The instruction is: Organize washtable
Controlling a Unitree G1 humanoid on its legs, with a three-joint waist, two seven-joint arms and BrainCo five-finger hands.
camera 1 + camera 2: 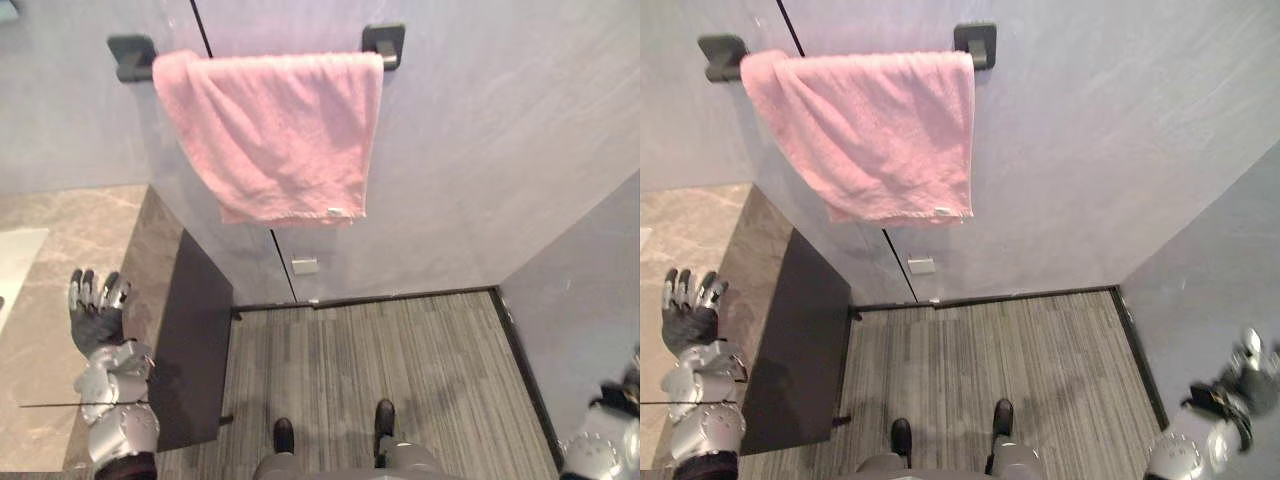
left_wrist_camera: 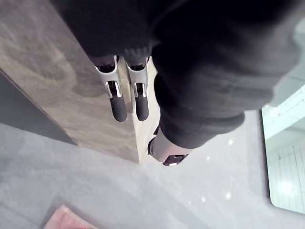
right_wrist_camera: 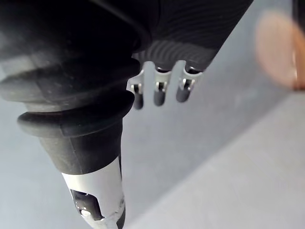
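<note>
Towel [image 1: 275, 135] on the rail [image 1: 384, 45] — high above my left robot hand [image 1: 95, 312].
I see it open over the surface [image 1: 40, 340]; right robot hand [image 1: 1245, 375] relaxed, low — both empty.

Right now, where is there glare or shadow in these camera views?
Left wrist view: small bright glints dot the grey wall past the left hand. Left eye view: the pink terry towel hangs evenly lit, without glare.

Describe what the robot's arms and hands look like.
The left robot hand and right robot hand have silver fingers with dark tips, plus a dark ribbed cover over back and wrist. The left arm and right arm are silver-grey, built of rounded segments.
</note>
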